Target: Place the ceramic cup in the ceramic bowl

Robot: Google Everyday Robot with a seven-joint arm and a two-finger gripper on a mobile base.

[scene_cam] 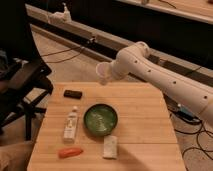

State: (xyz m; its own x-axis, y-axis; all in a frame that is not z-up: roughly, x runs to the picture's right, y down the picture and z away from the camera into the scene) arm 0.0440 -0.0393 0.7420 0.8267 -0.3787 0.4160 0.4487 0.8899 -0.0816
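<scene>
The ceramic cup [103,73], small and whitish, hangs in the air above the table's far edge, at the tip of my white arm. My gripper [107,76] is shut on it, and the arm reaches in from the right with its elbow high. The ceramic bowl [100,119], round and glossy green, sits on the wooden table [145,115] near its middle. It is in front of and below the cup, well apart from it. The bowl holds nothing.
A white tube-like bottle [71,123] lies left of the bowl. A small black object [73,93] is at the back left, an orange-red item [70,152] at the front left and a white packet [110,147] in front of the bowl. A dark chair [22,82] stands left of the table.
</scene>
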